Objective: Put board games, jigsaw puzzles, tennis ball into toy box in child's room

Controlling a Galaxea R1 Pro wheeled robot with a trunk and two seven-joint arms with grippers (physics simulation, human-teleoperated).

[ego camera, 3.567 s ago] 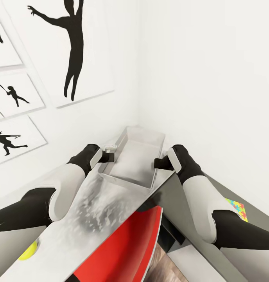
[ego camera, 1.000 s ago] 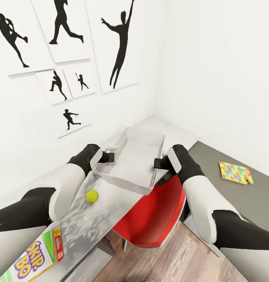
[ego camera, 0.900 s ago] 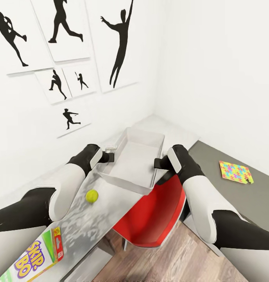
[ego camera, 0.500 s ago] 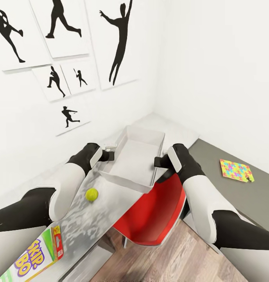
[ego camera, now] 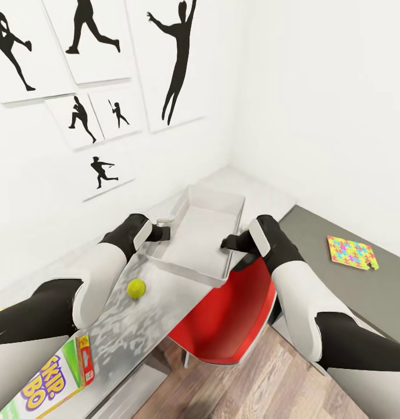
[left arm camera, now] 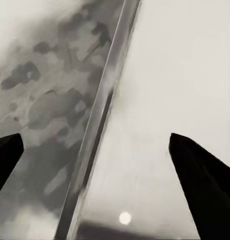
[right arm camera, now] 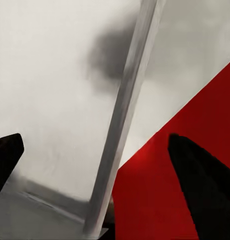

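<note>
The empty light grey toy box (ego camera: 195,243) sits on the light grey table (ego camera: 165,305) near the wall corner. My left gripper (ego camera: 163,224) is open astride the box's left rim (left arm camera: 94,125), one finger on each side of the wall. At the opposite rim (right arm camera: 125,115) my right gripper (ego camera: 228,242) is also open, straddling that wall. The tennis ball (ego camera: 136,288) lies on the table just in front of the box. A Skip-Bo board game (ego camera: 54,378) lies at the table's near left. One jigsaw puzzle (ego camera: 351,254) lies on the dark grey part (ego camera: 316,230).
A red chair (ego camera: 229,320) stands tucked under the table's edge, right below the right arm, and shows beside the box rim as red chair (right arm camera: 165,195). White walls with black silhouette pictures (ego camera: 177,58) close off the back. Wood floor (ego camera: 264,384) lies at the near right.
The head view has drifted slightly, so the pictures sit a little higher. The right gripper's fingers have shifted a little toward the box's inside. Box, ball and puzzle stay put.
</note>
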